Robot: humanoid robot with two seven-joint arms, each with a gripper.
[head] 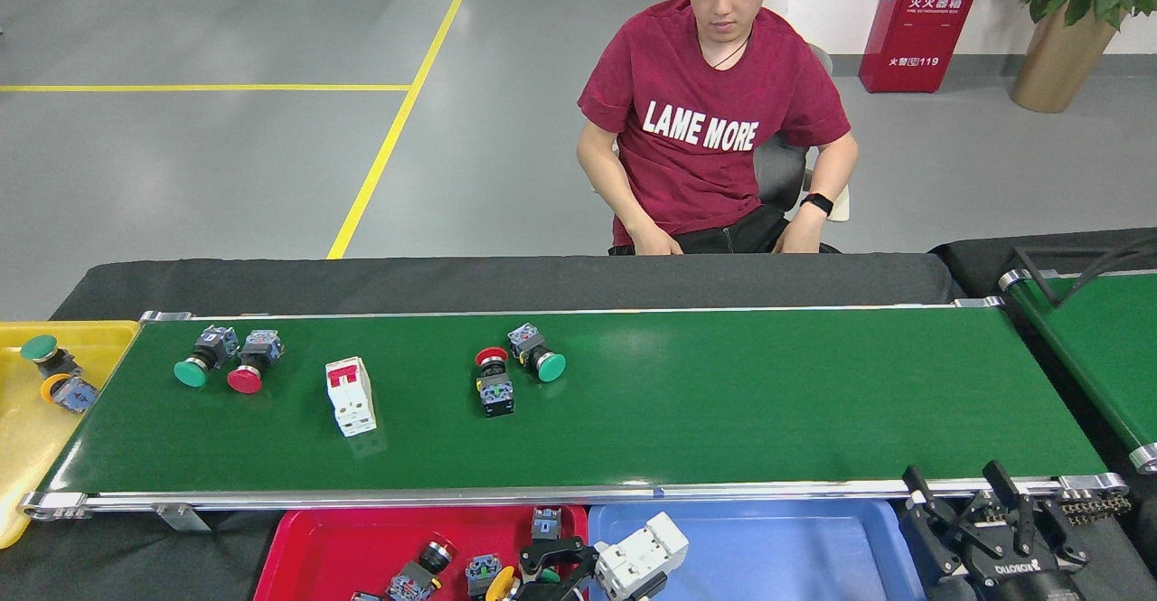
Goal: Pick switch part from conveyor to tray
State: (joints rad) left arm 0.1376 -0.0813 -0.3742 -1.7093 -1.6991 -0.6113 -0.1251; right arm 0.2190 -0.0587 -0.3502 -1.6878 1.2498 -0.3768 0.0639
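The conveyor (723, 420) runs across the head view as a long dark-green belt. On it lie a white switch part with a red toggle (351, 395), a green button (203, 361) and a red button (250, 364) at the left, and a red-capped switch (493, 384) beside a green-capped one (538, 354) near the middle. At the bottom edge my left gripper (597, 569) is shut on a white switch part (644, 551), held over the left rim of the blue tray (777, 551). My right gripper (954, 497) stands open at the belt's near right corner, holding nothing.
A red tray (307, 551) with several switches sits left of the blue one. A yellow tray (18, 456) at the belt's left end holds two buttons. A person (714, 131) sits behind the belt. A second green belt (1094, 348) lies at the right.
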